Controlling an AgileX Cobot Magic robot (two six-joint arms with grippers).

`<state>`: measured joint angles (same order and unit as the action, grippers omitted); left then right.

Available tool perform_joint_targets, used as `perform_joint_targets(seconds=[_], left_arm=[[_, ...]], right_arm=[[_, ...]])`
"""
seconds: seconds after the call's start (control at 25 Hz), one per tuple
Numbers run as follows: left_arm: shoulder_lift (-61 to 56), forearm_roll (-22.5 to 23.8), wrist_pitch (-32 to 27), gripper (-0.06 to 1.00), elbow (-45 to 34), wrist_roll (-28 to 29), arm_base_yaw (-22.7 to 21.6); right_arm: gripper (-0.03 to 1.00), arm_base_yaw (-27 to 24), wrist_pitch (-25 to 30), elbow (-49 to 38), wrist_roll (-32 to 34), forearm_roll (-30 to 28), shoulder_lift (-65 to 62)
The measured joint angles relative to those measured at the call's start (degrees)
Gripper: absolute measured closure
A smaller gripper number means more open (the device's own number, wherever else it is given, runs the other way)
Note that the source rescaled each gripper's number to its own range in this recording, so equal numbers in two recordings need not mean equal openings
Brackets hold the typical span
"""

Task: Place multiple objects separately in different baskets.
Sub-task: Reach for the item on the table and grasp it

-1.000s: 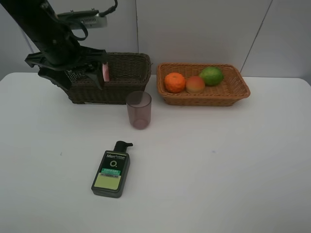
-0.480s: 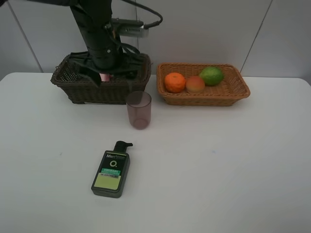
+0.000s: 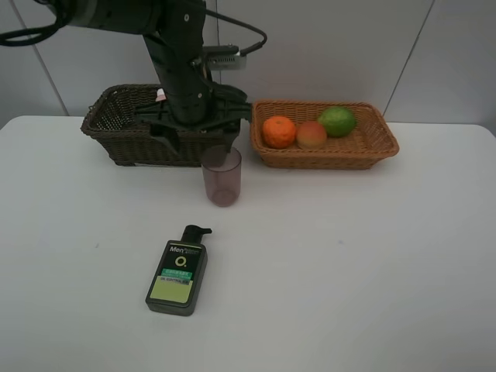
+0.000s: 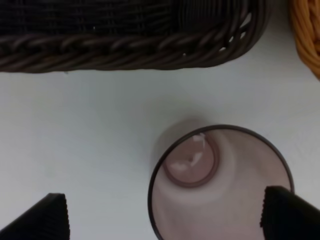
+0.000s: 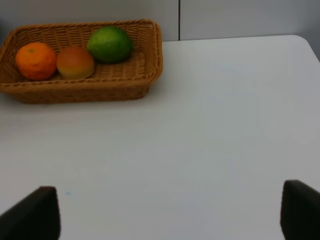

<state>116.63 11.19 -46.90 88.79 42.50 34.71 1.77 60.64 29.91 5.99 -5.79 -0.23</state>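
The translucent mauve cup stands upright on the table in front of the dark brown basket. My left gripper hangs open just above it, at the basket's right end. In the left wrist view the cup sits between the spread fingertips of the gripper. A pink bit of the bottle shows in the dark basket behind the arm. The orange, peach-like fruit and green fruit lie in the tan basket. The pump bottle lies flat at the front. My right gripper is open and empty.
The white table runs wide to the right and front. The right wrist view shows the tan basket with the three fruits far off. A grey wall stands behind the baskets.
My left arm has swung right from the dark basket's left end to its right end, over the cup. The cup, the pump bottle and the fruits have not moved.
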Motion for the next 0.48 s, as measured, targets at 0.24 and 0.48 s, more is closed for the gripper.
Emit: perform_joint_targets(seconds=[0.24, 0.48], left_arm=[[2.33, -0.26, -0.43, -0.05, 0.00, 0.25, -0.60], [2.66, -0.52, -0.97, -0.05, 0.00, 0.25, -1.50]], right_arm=[[0.11, 0.00, 0.00, 0.00, 0.00, 0.00, 0.00], [0.11, 0.00, 0.00, 0.00, 0.00, 0.00, 0.00]])
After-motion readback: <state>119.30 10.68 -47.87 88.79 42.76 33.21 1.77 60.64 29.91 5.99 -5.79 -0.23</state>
